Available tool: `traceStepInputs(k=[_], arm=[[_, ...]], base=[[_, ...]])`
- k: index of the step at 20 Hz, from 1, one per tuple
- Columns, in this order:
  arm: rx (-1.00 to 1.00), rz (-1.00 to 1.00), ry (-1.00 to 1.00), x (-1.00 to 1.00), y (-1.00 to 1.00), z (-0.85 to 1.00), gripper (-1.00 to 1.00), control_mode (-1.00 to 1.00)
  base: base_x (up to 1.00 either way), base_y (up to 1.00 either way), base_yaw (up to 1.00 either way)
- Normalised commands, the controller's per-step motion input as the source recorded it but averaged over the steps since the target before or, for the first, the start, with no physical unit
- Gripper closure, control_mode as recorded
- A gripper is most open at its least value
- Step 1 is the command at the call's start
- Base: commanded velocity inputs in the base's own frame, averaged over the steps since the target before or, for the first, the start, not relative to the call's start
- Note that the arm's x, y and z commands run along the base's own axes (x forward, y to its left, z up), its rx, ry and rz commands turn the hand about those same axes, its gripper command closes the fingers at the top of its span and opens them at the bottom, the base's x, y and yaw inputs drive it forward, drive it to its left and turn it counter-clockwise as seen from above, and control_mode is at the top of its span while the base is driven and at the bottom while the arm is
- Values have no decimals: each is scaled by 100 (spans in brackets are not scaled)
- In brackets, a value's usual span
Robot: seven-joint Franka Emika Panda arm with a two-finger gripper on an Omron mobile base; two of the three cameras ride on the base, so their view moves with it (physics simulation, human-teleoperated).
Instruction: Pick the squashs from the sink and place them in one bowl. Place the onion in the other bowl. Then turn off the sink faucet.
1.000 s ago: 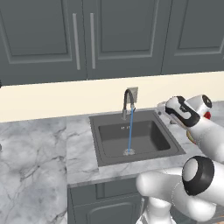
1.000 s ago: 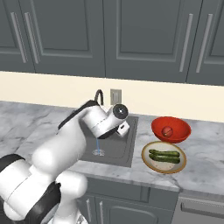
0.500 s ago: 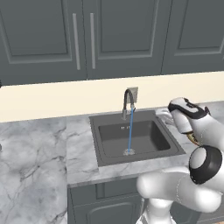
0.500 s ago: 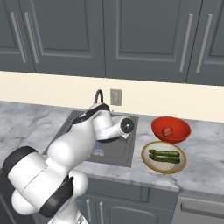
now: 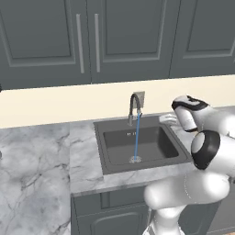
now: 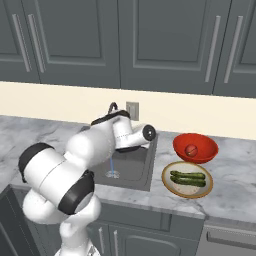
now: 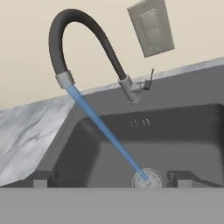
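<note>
Squashs (image 6: 187, 178) in beige bowl (image 6: 170, 184), onion (image 6: 190, 150) in red bowl (image 6: 212, 148), right of frame; faucet (image 7: 78, 30) running into sink (image 5: 110, 163), mid-frame; tool (image 7: 109, 177) open, empty; next: reach small lever (image 7: 148, 81), push off.

I'm seeing marble counter (image 6: 235, 165) carrying sink (image 5: 137, 144), red bowl (image 6: 195, 147) and beige bowl (image 6: 187, 179) sitting right of it.

The dark grey rectangular metal sink (image 5: 137, 146) looks matt. The grey-veined marble counter (image 5: 36, 165) looks smooth, the deep red bowl (image 6: 195, 148) glossy.
</note>
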Motion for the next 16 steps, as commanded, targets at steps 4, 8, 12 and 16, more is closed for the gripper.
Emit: traceStepInputs(k=[4,8,12,16], arm=[[-3,22,-4,44,0,-2,-100,-100],[-1,24,-5,46,0,-4,-100,-100],[-1,24,-18,34,0,-24,-100,-100],[-1,23,-21,25,0,-38,-100,-100]], base=[[0,0,0],[0,0,0],[0,0,0],[0,0,0]])
